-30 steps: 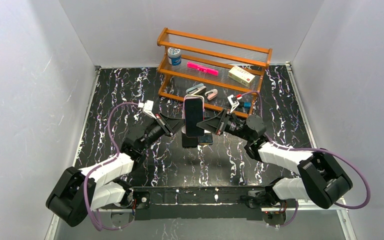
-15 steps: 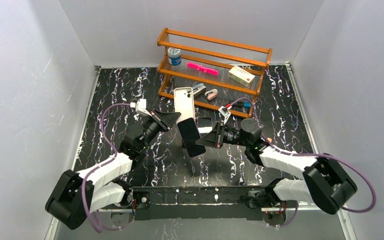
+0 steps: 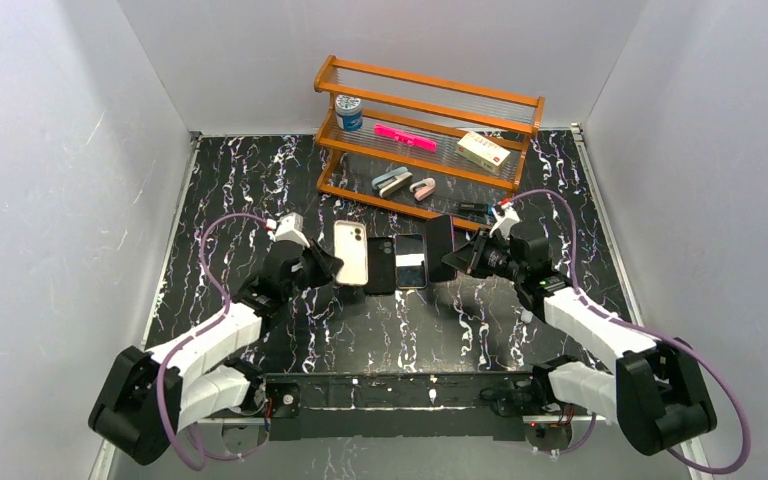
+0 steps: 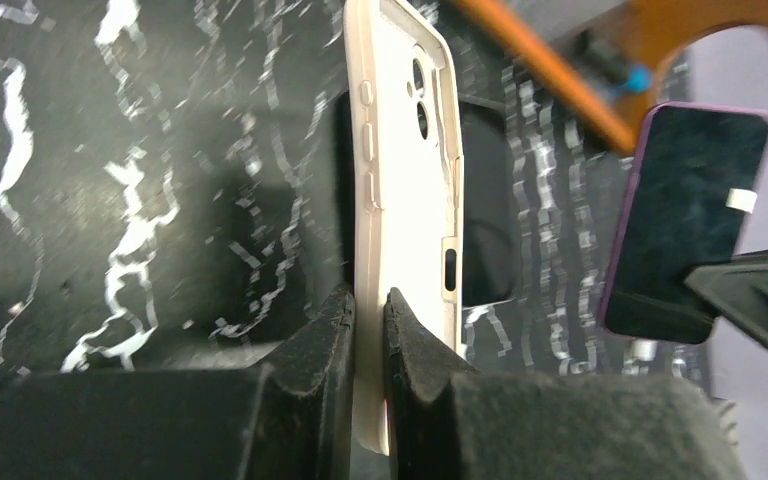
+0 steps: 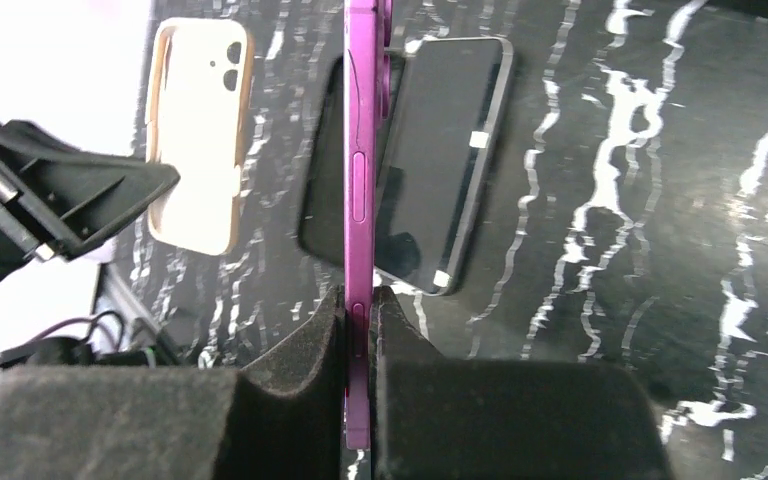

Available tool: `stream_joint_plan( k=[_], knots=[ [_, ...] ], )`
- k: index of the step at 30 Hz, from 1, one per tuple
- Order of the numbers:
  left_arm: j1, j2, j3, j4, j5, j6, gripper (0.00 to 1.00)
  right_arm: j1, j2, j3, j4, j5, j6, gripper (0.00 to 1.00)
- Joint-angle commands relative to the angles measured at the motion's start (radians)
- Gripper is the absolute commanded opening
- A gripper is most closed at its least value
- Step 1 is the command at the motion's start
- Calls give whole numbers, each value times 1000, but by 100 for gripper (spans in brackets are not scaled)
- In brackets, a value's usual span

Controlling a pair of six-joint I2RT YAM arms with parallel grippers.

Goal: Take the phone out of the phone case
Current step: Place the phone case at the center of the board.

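My left gripper (image 3: pixel 328 265) is shut on the long edge of the empty cream phone case (image 3: pixel 350 252), held low over the table left of centre. In the left wrist view the case (image 4: pixel 405 180) stands between the fingers (image 4: pixel 315 340), its camera cutout visible. My right gripper (image 3: pixel 460 258) is shut on the purple phone (image 3: pixel 440 247), apart from the case, right of centre. In the right wrist view the phone (image 5: pixel 360 150) is edge-on between the pads (image 5: pixel 300 350), and the cream case (image 5: pixel 198 130) shows at the upper left. The phone also shows in the left wrist view (image 4: pixel 685 220).
A black phone or case (image 3: pixel 381 265) and a dark-screened phone (image 3: pixel 410 262) lie flat on the marbled table (image 3: pixel 260 180) between the two grippers. A wooden rack (image 3: pixel 425 135) at the back holds a blue-lidded jar, a pink item, a box and clips.
The phone and case, held upright together between both grippers, have come apart. The left gripper lowered leftward with the empty case; the right gripper swung back to the right with the phone.
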Motion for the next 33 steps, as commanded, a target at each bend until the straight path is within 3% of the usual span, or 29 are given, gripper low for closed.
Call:
stream_joint_plan(
  k=[1,11,22,28,33],
  knots=[
    [13,65,54,-110,-45,41,0,-29,70,5,61,61,-54,1],
    [20,227,63,-57,-24,42,0,-60,259,35,148,60,-70,1],
    [21,305,53,-36,-22,64,3,-61,398,56,177,-18,-34,4],
    [22,270,34,-35,-113,52,4,-61,431,69,154,-7,-27,15],
    [23,302,50,-15,-82,51,7,-61,469,84,130,1,-44,29]
  ],
)
